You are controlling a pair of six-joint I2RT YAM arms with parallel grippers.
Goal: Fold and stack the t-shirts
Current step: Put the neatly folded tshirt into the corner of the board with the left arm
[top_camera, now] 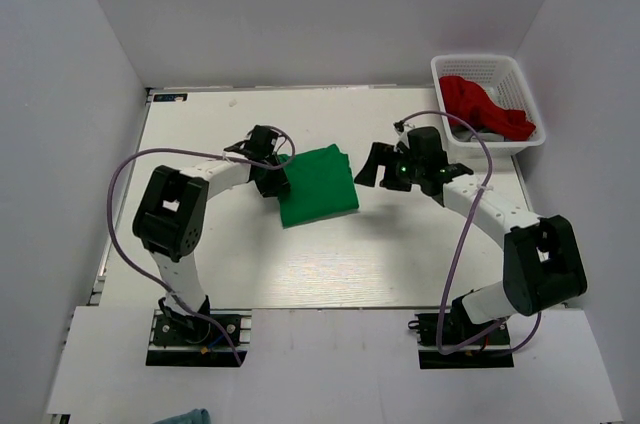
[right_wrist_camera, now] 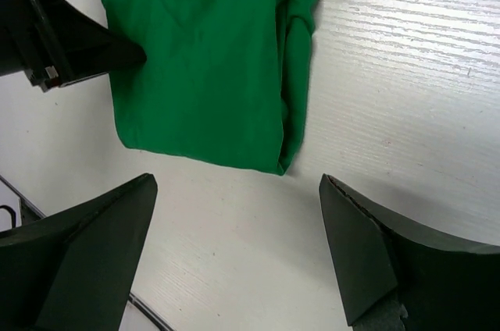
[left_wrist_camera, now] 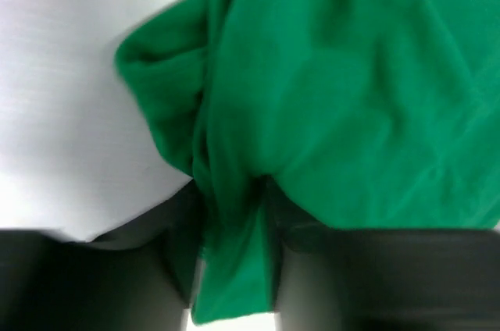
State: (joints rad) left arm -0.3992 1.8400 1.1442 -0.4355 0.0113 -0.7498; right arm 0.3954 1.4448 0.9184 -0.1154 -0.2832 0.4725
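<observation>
Green shirt (top_camera: 318,184) lies folded into a rough rectangle near the middle of the table (top_camera: 330,264), slightly skewed, with its thicker folded edge on the side toward the right arm. Left gripper (top_camera: 276,180) is at the shirt's left edge, low on the table. In the left wrist view, which is blurred, its jaws are narrowed on a bunched fold of the green cloth (left_wrist_camera: 328,112). The fold fills the gap and touches both jaws, so it is pinched. The rest of the shirt spreads away from the left gripper (left_wrist_camera: 234,280), wrinkled near the pinch. Right gripper (top_camera: 372,166) hangs just right of the shirt, apart from it. Its jaws are spread wide with nothing between them. The right wrist view looks down past the right gripper (right_wrist_camera: 234,261) at bare table, with the green shirt (right_wrist_camera: 203,58) farther out and a dark tip of the left gripper (right_wrist_camera: 70,46) touching the shirt's far edge. Red shirt (top_camera: 478,102) sits crumpled in the white basket (top_camera: 440,69) at the far right corner of the table, well apart from the green one. Something grey lies beside it in the basket; cannot tell what.
</observation>
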